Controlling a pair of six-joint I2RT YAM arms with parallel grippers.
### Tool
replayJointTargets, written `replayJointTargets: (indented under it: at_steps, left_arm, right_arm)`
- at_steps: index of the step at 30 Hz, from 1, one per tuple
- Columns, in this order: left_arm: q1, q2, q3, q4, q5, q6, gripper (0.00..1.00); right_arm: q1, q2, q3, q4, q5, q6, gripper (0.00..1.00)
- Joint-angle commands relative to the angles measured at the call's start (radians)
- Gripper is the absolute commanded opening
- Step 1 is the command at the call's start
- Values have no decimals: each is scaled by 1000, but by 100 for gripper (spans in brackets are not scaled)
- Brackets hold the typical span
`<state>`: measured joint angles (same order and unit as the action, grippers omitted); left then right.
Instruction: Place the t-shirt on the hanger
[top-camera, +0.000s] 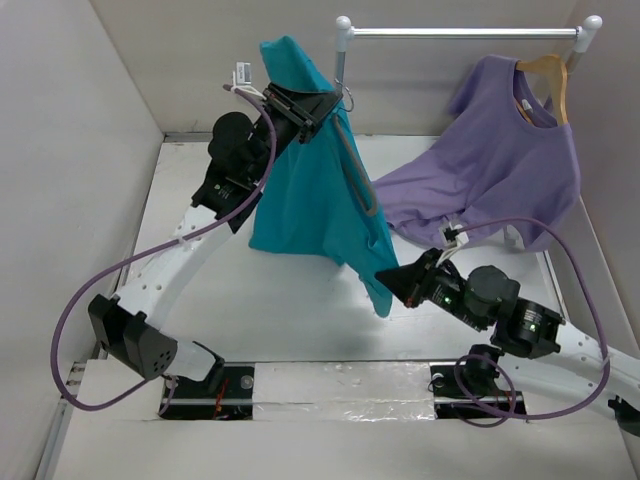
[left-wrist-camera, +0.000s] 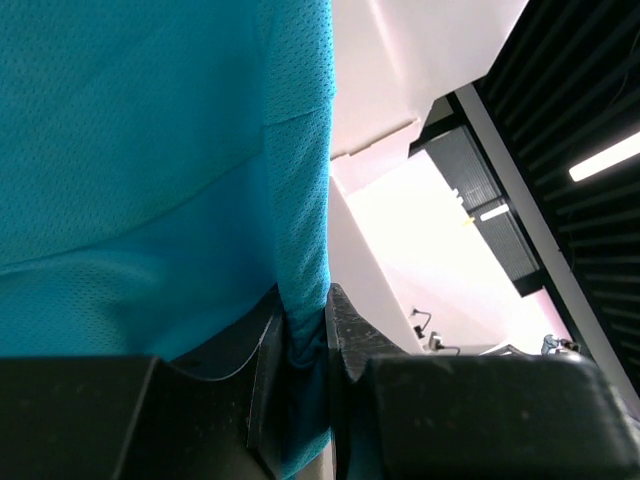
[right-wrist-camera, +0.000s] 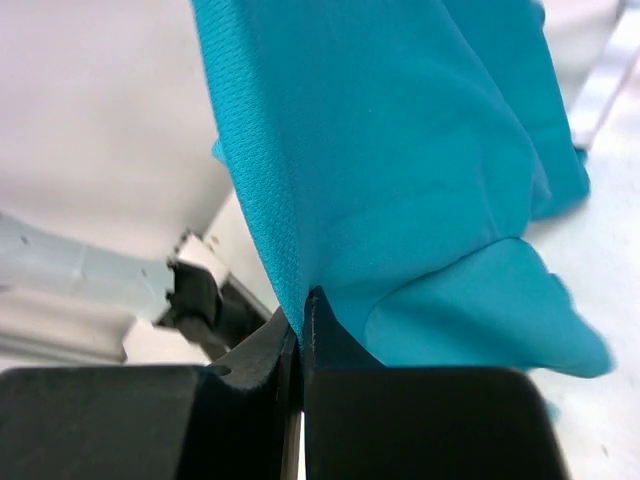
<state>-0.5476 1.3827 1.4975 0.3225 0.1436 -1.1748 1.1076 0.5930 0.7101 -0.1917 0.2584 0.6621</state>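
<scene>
- Top view: the t-shirt (top-camera: 305, 190) hung in the air over the back of the counter (top-camera: 280, 320). It was teal, plain and crumpled into long vertical folds.
- Its top bunched up at the left end effector (top-camera: 310, 105), which was raised high near the rail (top-camera: 460, 33) and pressed onto the cloth.
- The shirt's lower right corner tapered to a point at the right end effector (top-camera: 392, 278), which was well above the counter and nipping that corner.
- The hanger (top-camera: 357, 172), a thin dark frame, lay slanted along the shirt's right edge. I could not tell whether any of it sat inside the cloth.
- A purple shirt (top-camera: 490, 160) on a wooden hanger (top-camera: 548, 75) hung from the rail to the right, apart from the teal one.
- Left wrist view: the t-shirt (left-wrist-camera: 150, 150) filled the left half, a fine mesh knit with a seam running across it. The left end effector (left-wrist-camera: 300, 350) pinched a narrow vertical fold of it.
- Right wrist view: the t-shirt (right-wrist-camera: 400, 150) fanned upward from the right end effector (right-wrist-camera: 300, 335). The jaws were pressed together on a thin edge of the cloth, and a hemmed flap hung to the right.
</scene>
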Motion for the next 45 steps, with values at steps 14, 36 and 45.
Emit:
replayJointTargets:
  at_steps: [14, 36, 45]
  left_arm:
    - [-28, -71, -175, 170, -30, 211, 0]
    - [15, -185, -423, 53, 290, -19, 0]
    - [-31, -197, -516, -88, 367, 14, 0]
  right_arm:
    - [8, 43, 383, -385, -119, 5, 0]
    - [8, 367, 454, -367, -187, 132, 2]
    - [8, 353, 505, -436, -174, 123, 34]
